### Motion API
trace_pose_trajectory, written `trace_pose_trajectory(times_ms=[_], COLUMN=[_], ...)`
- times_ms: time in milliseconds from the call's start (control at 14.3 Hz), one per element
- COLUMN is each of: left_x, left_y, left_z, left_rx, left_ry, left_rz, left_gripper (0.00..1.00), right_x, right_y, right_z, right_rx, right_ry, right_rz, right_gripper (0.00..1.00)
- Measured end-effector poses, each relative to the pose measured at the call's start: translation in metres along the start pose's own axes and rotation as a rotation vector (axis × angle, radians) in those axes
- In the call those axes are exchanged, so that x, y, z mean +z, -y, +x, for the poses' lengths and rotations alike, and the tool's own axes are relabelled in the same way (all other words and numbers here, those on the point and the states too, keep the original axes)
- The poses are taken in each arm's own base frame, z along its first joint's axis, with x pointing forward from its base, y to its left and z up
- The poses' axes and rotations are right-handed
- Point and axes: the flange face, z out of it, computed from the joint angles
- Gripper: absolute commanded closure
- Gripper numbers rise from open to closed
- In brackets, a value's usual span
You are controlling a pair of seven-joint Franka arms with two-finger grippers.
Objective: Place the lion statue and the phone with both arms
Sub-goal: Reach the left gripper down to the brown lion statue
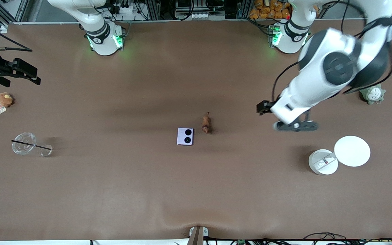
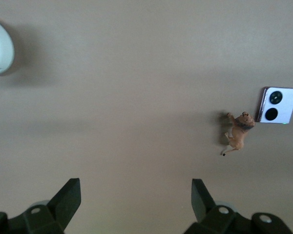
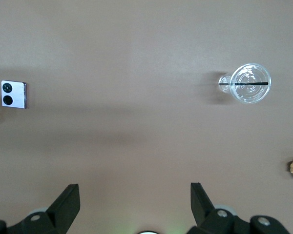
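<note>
A: From the front, the phone (image 1: 185, 136) lies flat mid-table, camera circles up, and the lion statue (image 1: 206, 124) sits just beside it, a touch farther from us, toward the left arm's end.

B: And the left gripper (image 1: 295, 125)?

A: Up over bare table between the lion and the white round box (image 1: 323, 162), whose lid (image 1: 352, 151) leans off beside it. The right gripper (image 1: 19, 71) hangs over the table's edge at the right arm's end, above a brown plush toy (image 1: 4, 99) and a clear cup (image 1: 23, 143).

B: Left wrist view?

A: Fingers (image 2: 68, 200) spread wide, nothing between them. Lion (image 2: 238, 132) and phone (image 2: 278, 105) almost touch, apart from the grip line; I'd say that arm must line up over the lion first.

B: Right wrist?

A: Same: fingers (image 3: 69, 202) apart, empty. The phone (image 3: 14, 94) is well off, the cup (image 3: 250, 83) closer. That arm looks parked high, waiting.
</note>
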Motion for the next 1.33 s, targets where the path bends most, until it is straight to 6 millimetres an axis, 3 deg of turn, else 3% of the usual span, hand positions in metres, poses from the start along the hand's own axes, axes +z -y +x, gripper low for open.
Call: trace_pose_trajectory(times_ms=[210, 631, 1051, 1332], left_x=[0.033, 0.093, 0.170, 0.198], left_y=[-0.038, -0.135, -0.182, -0.201], left_z=[-0.003, -0.019, -0.007, -0.011], left_rx=[-0.033, -0.129, -0.094, -0.069], left_ry=[0.017, -0.024, -0.082, -0.119], left_rz=[-0.001, 0.022, -0.004, -0.006], left_gripper=[0.00, 0.00, 0.00, 0.00], right_x=[0.000, 0.005, 0.018, 0.018], right_y=[0.000, -0.002, -0.002, -0.002], right_z=[0.000, 0.002, 0.007, 0.007], right_rx=[0.000, 0.003, 0.003, 0.003], right_ry=[0.000, 0.010, 0.046, 0.052], right_rz=[0.000, 0.001, 0.002, 0.002], right_gripper=[0.00, 0.00, 0.00, 0.00])
